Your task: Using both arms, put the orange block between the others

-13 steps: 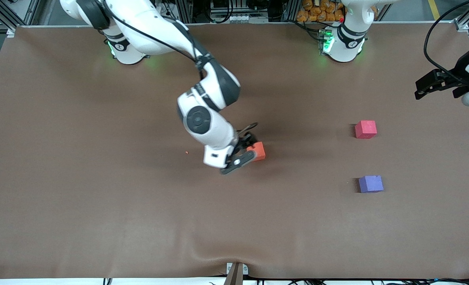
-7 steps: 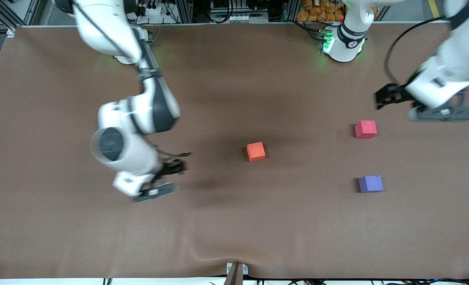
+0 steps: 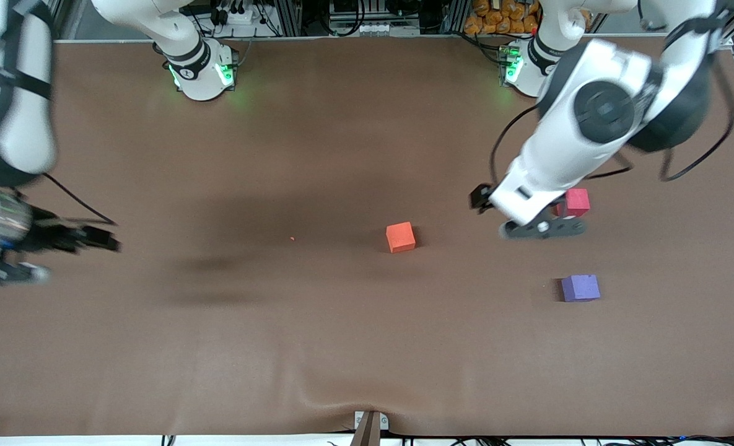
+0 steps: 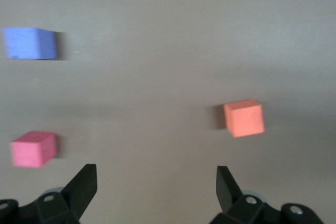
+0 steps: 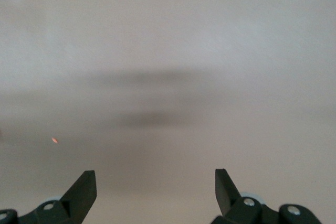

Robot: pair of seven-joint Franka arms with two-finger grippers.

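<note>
The orange block (image 3: 400,237) sits alone on the brown table (image 3: 317,347), near the middle, touched by nothing. Toward the left arm's end lie the pinkish-red cube (image 3: 576,202) and, nearer the front camera, the purple cube (image 3: 580,288), well apart with a bare gap between them. The left gripper (image 4: 155,186) hangs above the table just beside the pinkish-red cube, fingers spread wide, empty. Out at the right arm's end, the right gripper (image 5: 155,186) hovers over bare table, fingers spread too, holding nothing.
</note>
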